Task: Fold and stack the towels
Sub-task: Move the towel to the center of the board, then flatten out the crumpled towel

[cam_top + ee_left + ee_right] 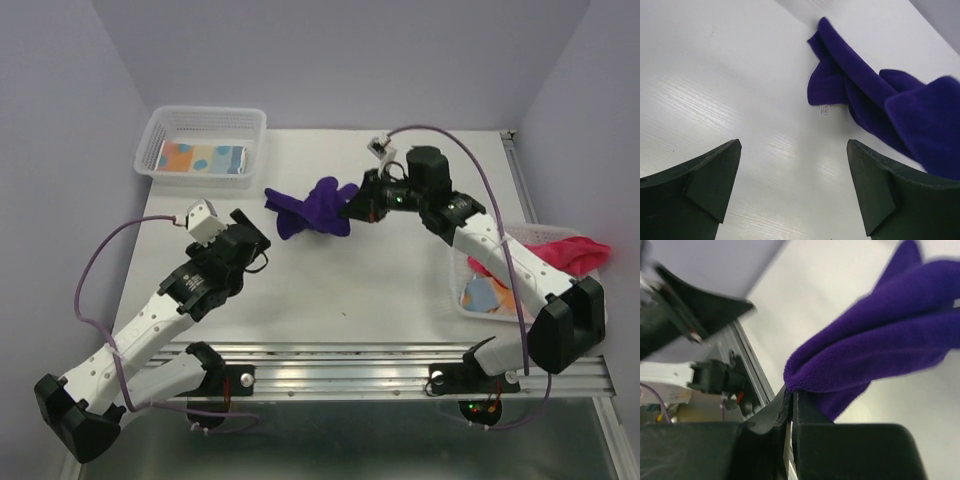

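Observation:
A deep purple towel (310, 210) lies crumpled at the middle of the white table, part of it lifted. My right gripper (350, 208) is shut on its right edge; in the right wrist view the purple towel (880, 330) bulges out of the closed right gripper (791, 392). My left gripper (252, 238) stands open just left of and nearer than the cloth, holding nothing. In the left wrist view the left gripper (794, 143) frames bare table, with the purple towel (875, 100) ahead to the right. A pink-red towel (570, 250) hangs over the right basket. Patterned towels lie in the right basket (487, 293) and, folded, in the left basket (200, 157).
A white mesh basket (150, 135) stands at the far left corner. A second white basket (465, 305) sits at the right edge under my right arm. A metal rail (400, 360) runs along the near table edge. Lilac walls close in the back and sides.

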